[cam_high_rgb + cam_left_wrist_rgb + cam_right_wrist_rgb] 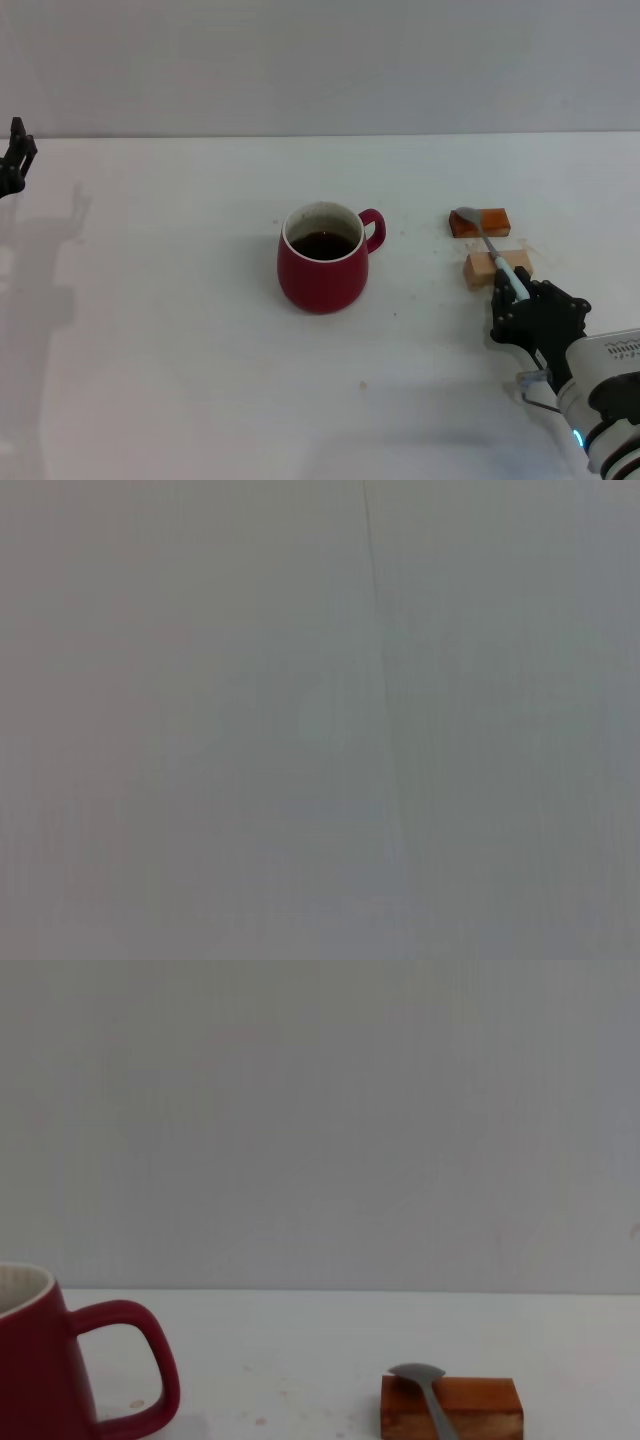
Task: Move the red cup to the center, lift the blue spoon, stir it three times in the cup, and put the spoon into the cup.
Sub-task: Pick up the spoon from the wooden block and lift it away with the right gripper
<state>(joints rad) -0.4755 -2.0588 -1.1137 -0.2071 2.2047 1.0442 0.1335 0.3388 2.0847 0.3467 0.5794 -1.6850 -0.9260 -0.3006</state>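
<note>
Two grippers showed: the left gripper (14, 160) hung parked at the table's far left edge (fingers spread). Centrally stood the glossy dark-red ceramic cup (322, 259). Rightward, the right gripper (519, 292) pinched the pale-blue-handled metal spoon (489, 244) lying across orange (480, 222) and tan (495, 267) wooden blocks.

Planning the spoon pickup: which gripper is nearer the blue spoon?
Right. The right gripper is at the blue spoon handle's end; the left gripper sits at the far left edge.
</note>
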